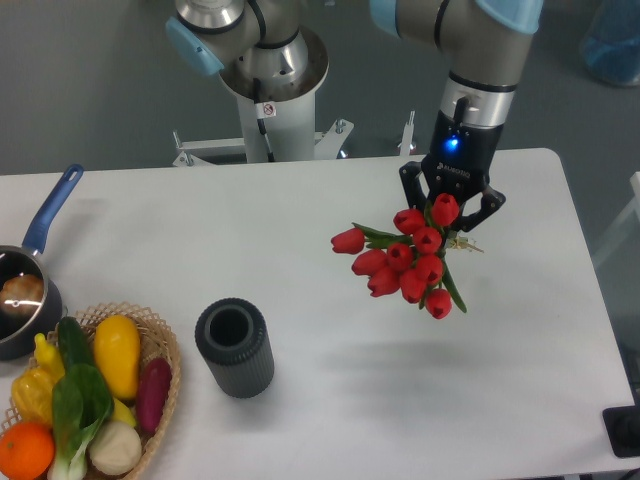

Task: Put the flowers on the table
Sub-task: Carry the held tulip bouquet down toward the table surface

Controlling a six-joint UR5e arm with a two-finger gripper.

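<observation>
Camera view: my tool (451, 207) is clenched on the tulip bunch (408, 262), buds hanging down-left, held above the right half of the table (330, 400). Grey cylinder (234, 347) stands well apart, beside the wicker basket (162, 352).

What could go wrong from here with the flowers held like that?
1. The pincer grips the flowers at one end, buds hanging free above the table; releasing from this height could make them bounce or roll.
2. Pressing straight down could crush the lowest buds first.
3. The grip point is hidden by buds, so a slip is hard to rule out.
</observation>
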